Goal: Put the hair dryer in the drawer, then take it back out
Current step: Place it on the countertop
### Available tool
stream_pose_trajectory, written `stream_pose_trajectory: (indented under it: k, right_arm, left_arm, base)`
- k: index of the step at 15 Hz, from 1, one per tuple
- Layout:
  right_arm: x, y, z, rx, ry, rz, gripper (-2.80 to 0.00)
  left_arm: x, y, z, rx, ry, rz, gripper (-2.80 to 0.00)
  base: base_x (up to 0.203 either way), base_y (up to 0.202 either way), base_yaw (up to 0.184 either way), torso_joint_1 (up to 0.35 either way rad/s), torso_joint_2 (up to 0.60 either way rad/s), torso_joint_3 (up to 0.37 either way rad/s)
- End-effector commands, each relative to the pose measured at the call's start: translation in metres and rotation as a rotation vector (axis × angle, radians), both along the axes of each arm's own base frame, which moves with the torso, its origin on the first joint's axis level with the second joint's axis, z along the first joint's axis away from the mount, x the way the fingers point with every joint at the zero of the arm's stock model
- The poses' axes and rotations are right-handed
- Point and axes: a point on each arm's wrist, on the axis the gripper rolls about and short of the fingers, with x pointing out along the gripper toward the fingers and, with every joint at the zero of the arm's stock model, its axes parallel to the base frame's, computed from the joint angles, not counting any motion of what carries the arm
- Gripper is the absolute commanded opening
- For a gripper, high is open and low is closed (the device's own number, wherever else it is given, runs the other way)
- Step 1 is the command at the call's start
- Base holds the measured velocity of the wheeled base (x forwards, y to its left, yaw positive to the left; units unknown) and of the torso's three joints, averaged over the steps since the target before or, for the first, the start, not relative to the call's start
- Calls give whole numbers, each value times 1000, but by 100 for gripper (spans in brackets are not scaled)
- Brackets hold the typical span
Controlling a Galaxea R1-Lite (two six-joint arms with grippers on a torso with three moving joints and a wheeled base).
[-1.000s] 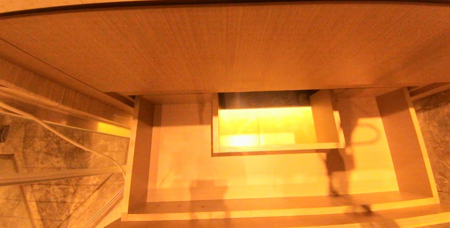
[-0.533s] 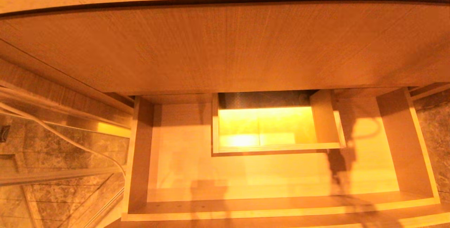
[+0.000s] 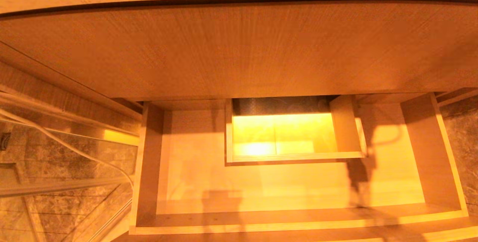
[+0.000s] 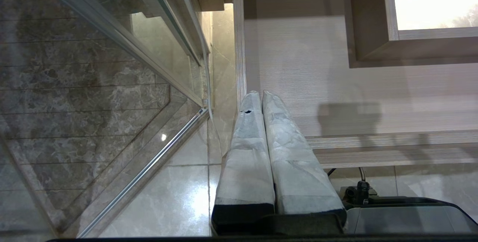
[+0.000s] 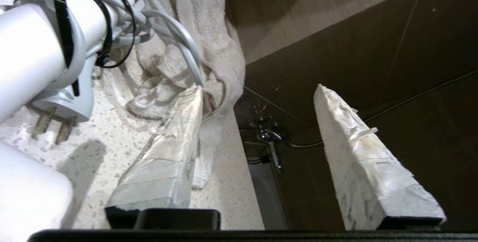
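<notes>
right gripper (image 5: 257, 92): fingers spread apart, nothing between them, beside the hair dryer (image 5: 41, 47) lying on the speckled counter (image 5: 112, 148) by a towel (image 5: 201, 29) | left gripper (image 4: 261, 94): fingers pressed together, empty | drawer (image 3: 291, 216): pulled out

Left gripper (image 4: 261, 98) fingers pressed together; right gripper (image 5: 257, 92) fingers spread apart.
</notes>
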Motion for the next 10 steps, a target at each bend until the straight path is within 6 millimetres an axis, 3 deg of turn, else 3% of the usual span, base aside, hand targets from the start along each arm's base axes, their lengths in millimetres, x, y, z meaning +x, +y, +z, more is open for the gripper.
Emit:
stream_pose_trajectory:
  k: [1, 3, 7, 10]
  right_arm:
    - [-20, 6, 4, -18, -27, -12, -280]
    - [-33, 10, 3, -25, -26, -15, -280]
    - [-80, 24, -14, -13, 21, -15, -280]
    - [-119, 36, -66, 47, 218, -40, -280]
  left_arm:
    - [0, 0, 0, -1, 0, 1, -280]
    - [0, 0, 0, -1, 0, 1, -280]
    - [0, 0, 0, -1, 0, 1, -280]
    - [0, 0, 0, -1, 0, 1, -280]
  base:
    - [0, 0, 0, 0, 0, 0]
    - [0, 0, 0, 0, 0, 0]
    - [0, 0, 0, 0, 0, 0]
    - [0, 0, 0, 0, 0, 0]
